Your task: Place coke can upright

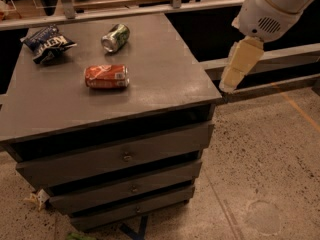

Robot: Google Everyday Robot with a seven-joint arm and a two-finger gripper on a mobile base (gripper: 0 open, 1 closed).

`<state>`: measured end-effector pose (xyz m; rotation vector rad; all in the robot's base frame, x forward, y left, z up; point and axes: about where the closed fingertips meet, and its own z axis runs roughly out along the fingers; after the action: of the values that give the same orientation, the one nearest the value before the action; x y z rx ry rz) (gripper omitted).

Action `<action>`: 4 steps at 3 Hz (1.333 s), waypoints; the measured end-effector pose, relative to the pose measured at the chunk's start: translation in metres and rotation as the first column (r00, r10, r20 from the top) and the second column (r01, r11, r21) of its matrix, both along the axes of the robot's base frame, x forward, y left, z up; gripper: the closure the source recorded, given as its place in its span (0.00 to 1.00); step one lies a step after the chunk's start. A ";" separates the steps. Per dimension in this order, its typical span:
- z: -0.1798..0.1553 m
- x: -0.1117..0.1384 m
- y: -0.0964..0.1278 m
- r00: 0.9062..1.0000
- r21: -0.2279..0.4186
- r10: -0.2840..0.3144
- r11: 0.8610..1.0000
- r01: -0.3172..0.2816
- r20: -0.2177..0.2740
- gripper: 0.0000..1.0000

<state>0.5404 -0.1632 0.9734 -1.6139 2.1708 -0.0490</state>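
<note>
a: grey cabinet (pixel 165 84) top, coke can (pixel 106 77) lying on its side near the middle, green can (pixel 115 37) beyond it, apart.
b: gripper (pixel 239 66) hangs off the right edge, well apart from the coke can. spread or closed? can't tell.
a: risk from here, i'd say: a nudge on that round side rolls it away, or the reach takes the wrong can.
b: or a skewed hold topples it on release.

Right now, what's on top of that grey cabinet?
A coke can and a green can, both on their sides, plus a blue snack bag. The gripper hangs beside the cabinet. The drawers hide their contents.
</note>
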 end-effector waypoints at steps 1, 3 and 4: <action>0.001 0.008 0.012 1.000 0.021 0.017 1.000 -0.017 0.007 0.00; 0.000 0.049 0.065 0.995 0.062 0.097 0.993 -0.098 0.027 0.00; -0.005 0.064 0.104 0.989 0.078 0.143 0.986 -0.144 0.024 0.00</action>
<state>0.6045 -0.0588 0.9681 -1.7125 2.0108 0.0644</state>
